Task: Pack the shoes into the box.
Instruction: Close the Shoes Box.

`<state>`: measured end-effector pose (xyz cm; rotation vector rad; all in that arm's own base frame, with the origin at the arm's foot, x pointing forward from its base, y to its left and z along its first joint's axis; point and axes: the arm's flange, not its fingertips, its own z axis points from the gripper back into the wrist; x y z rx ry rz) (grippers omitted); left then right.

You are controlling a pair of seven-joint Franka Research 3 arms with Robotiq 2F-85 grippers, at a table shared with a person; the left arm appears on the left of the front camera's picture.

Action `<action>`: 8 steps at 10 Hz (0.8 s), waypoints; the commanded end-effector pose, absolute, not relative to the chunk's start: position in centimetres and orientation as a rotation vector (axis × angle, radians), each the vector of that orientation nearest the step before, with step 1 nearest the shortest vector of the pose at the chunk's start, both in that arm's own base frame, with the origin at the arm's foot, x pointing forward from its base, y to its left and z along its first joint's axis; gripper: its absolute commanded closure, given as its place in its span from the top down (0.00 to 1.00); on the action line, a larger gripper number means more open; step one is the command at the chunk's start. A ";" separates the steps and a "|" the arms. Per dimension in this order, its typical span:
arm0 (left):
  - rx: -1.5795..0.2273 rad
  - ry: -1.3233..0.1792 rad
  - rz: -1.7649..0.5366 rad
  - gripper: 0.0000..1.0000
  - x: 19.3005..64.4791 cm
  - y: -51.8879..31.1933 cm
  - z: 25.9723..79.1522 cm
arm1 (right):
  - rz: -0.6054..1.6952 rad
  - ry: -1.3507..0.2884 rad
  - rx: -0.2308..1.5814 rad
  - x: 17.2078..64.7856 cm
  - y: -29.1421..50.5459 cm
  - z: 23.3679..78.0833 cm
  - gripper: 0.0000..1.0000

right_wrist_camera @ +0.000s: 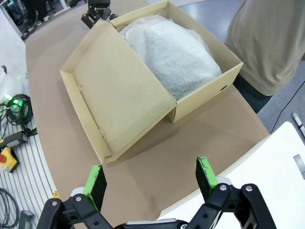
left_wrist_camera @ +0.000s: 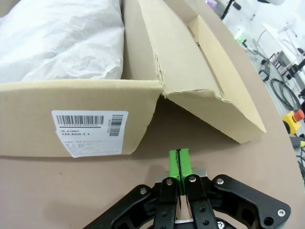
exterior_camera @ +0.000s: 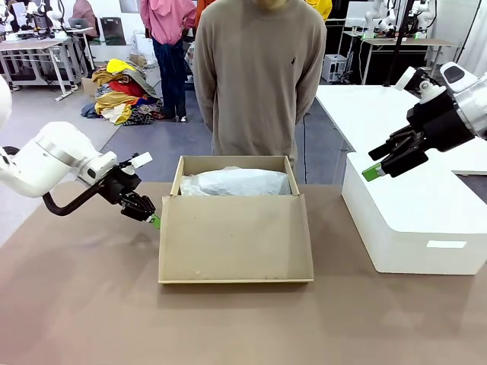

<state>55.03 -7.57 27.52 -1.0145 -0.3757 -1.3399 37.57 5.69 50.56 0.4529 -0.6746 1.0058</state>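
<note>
Nearest the front camera lies the shallow tan cardboard box [exterior_camera: 236, 236], its hinged flap lid folded open and sloping down to the brown tabletop [exterior_camera: 76, 319], matte and creased with a torn corner fold. Crumpled white tissue paper [exterior_camera: 236, 182] mounds inside and hides whatever is beneath it. A white barcode label [left_wrist_camera: 90, 132] sits on one side wall; its small print is unreadable. Just beside the lid's edge, the left gripper [exterior_camera: 154, 221] has its green pads pressed together, empty. Above a white block-shaped box [exterior_camera: 415, 220], the right gripper [right_wrist_camera: 151, 177] hangs spread wide, empty.
</note>
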 end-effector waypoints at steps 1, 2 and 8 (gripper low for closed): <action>-1.046 -0.425 -1.342 0.00 54.6 -8.1 26.9 | 1.026 -0.708 0.471 38.0 5.7 50.4 1.00; -1.056 -0.424 -1.343 0.00 54.6 -8.4 26.8 | 1.026 -0.708 0.471 38.0 5.7 50.4 1.00; -1.140 -0.419 -1.344 0.00 54.4 -10.0 25.7 | 1.026 -0.708 0.471 38.0 5.7 50.4 1.00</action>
